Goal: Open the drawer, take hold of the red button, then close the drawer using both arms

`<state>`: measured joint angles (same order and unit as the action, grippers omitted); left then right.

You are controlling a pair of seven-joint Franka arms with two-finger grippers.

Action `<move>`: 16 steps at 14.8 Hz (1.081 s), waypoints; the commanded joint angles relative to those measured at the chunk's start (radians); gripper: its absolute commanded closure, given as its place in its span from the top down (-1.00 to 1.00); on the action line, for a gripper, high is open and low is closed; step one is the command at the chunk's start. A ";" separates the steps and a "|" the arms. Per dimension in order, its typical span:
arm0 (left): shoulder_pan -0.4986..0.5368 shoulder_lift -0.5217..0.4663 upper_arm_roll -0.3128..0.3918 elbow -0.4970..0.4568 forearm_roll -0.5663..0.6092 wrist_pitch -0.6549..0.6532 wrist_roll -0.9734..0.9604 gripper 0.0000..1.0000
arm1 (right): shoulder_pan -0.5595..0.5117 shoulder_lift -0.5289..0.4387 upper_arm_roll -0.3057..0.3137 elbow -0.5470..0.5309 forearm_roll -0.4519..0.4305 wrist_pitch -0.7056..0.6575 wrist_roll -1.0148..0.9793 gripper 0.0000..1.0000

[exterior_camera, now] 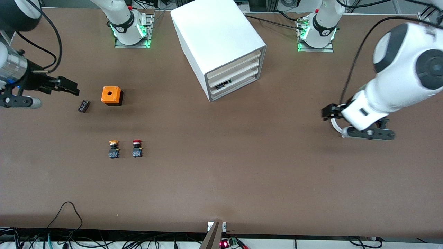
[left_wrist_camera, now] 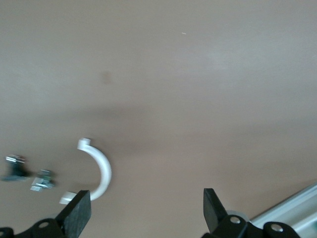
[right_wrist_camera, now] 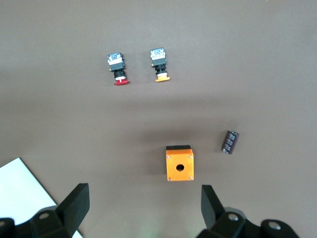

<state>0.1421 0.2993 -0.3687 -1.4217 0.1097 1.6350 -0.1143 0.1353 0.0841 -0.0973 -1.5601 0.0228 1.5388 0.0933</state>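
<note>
One red-capped button [exterior_camera: 137,148] with a black-and-blue body lies on the matte brown worktop [exterior_camera: 242,173], just beside its orange-capped twin [exterior_camera: 114,149] and nearer the front camera than the orange cube [exterior_camera: 111,95]. The cabinet [exterior_camera: 221,45] is smooth and boxy, its drawers all shut. The right pincer [right_wrist_camera: 143,203] is released above the cube; the left pincer [left_wrist_camera: 146,208] is released over a white curved hook [left_wrist_camera: 99,171], partly cut off.

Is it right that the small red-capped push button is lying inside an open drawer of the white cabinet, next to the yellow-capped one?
Not quite. The small red-capped push button lies on the brown table, not in a drawer; the front view shows the white cabinet with all three drawers shut. It is next to the yellow-capped one.
</note>
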 commanded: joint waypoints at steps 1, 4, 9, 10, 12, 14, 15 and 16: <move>-0.104 -0.159 0.207 -0.088 -0.077 -0.007 0.125 1.00 | 0.001 -0.038 0.010 0.017 -0.024 -0.037 0.025 0.99; -0.124 -0.276 0.295 -0.189 -0.167 -0.006 0.127 1.00 | 0.006 -0.052 0.013 0.025 -0.038 -0.037 0.020 0.99; -0.141 -0.301 0.301 -0.213 -0.114 0.078 0.151 1.00 | 0.015 -0.027 0.013 0.101 -0.078 -0.037 0.013 0.99; -0.148 -0.305 0.301 -0.218 -0.111 0.071 0.154 1.00 | 0.013 -0.027 0.011 0.104 -0.072 -0.037 0.008 0.99; -0.156 -0.305 0.301 -0.217 -0.096 0.057 0.154 1.00 | 0.015 -0.027 0.013 0.104 -0.066 -0.032 0.023 0.99; -0.156 -0.304 0.301 -0.218 -0.093 0.055 0.156 1.00 | 0.023 -0.021 0.015 0.113 -0.069 -0.016 0.016 0.99; -0.156 -0.307 0.300 -0.220 -0.094 0.036 0.154 1.00 | 0.023 -0.012 0.013 0.135 -0.067 -0.016 0.008 0.99; -0.156 -0.310 0.300 -0.220 -0.094 0.020 0.154 1.00 | 0.021 0.000 0.010 0.150 -0.067 -0.016 0.008 0.99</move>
<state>0.0022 0.0190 -0.0848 -1.6179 -0.0054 1.6764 0.0180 0.1512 0.0495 -0.0845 -1.4708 -0.0379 1.5302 0.1009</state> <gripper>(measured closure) 0.000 0.000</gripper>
